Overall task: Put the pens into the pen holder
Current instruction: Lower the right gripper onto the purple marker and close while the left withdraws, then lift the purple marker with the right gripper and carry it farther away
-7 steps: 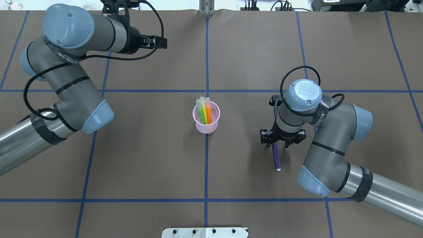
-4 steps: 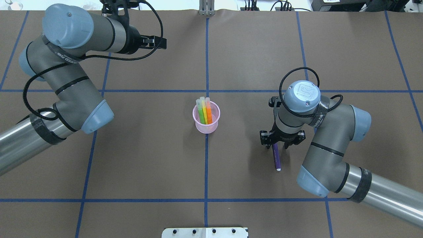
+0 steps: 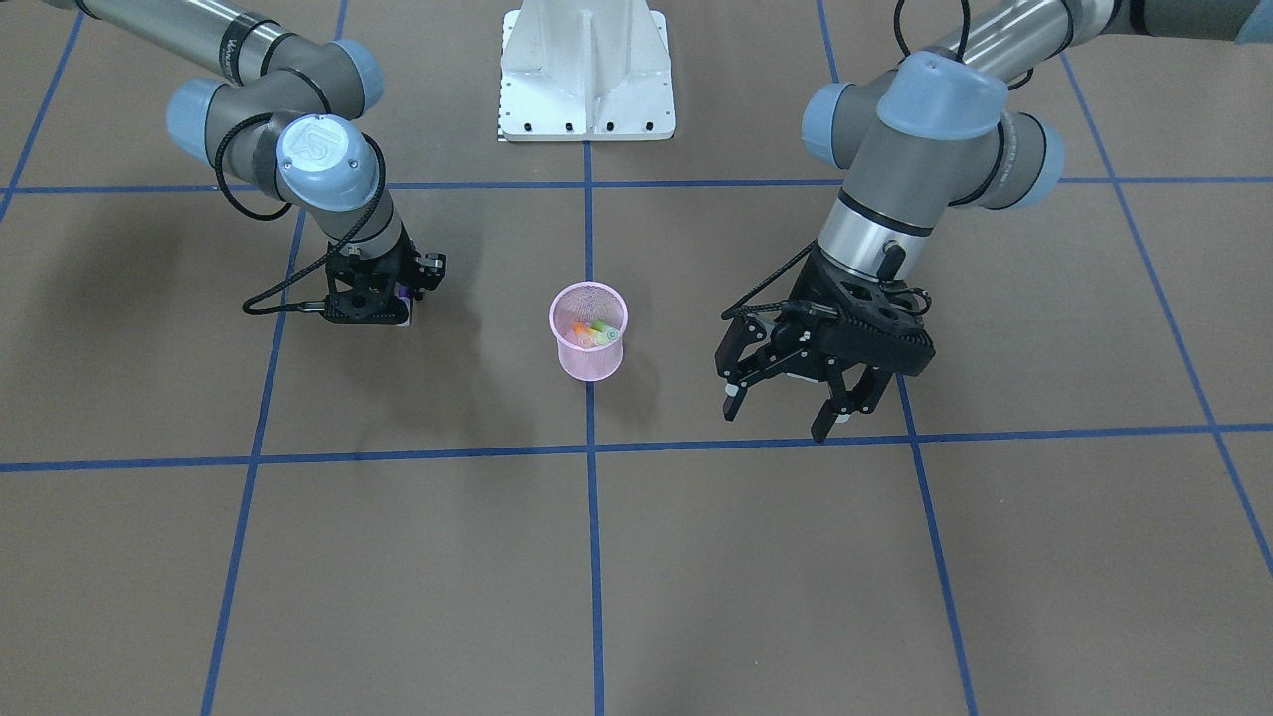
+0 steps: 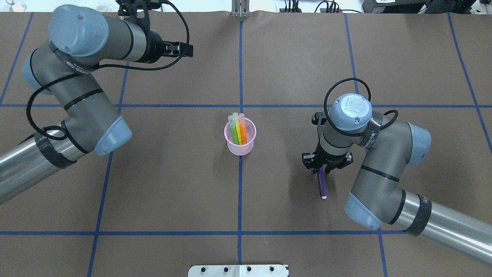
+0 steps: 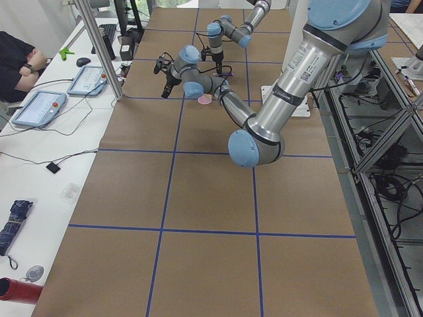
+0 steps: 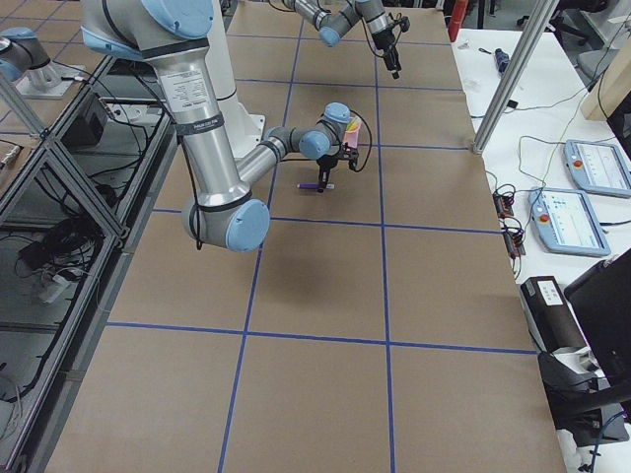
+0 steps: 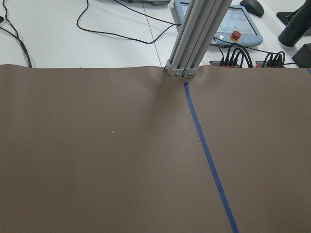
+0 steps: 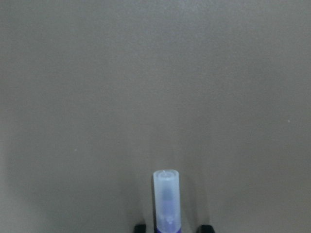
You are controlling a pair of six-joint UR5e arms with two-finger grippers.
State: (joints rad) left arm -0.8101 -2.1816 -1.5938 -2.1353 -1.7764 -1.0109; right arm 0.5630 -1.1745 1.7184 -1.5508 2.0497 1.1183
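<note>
The pink mesh pen holder (image 4: 240, 147) stands upright at the table's middle, also in the front view (image 3: 587, 360). The green, yellow and orange pens (image 4: 238, 129) stand in it. The purple pen (image 4: 322, 185) lies flat on the table to the holder's right. My right gripper (image 4: 319, 169) points down over the pen's far end. In the right wrist view its fingertips (image 8: 140, 227) stand on either side of the capped pen (image 8: 166, 199) with gaps, so it is open. My left gripper (image 3: 778, 418) hangs open and empty above the far left of the table.
The white robot base plate (image 4: 238, 270) sits at the near table edge. An aluminium post (image 7: 194, 39) stands at the far edge, with cables and tablets beyond it. Blue tape lines (image 4: 240, 192) cross the brown table cover.
My right gripper has sunk a little lower over the purple pen and its jaws look slightly narrower. The pen has not moved. The left arm has barely shifted.
</note>
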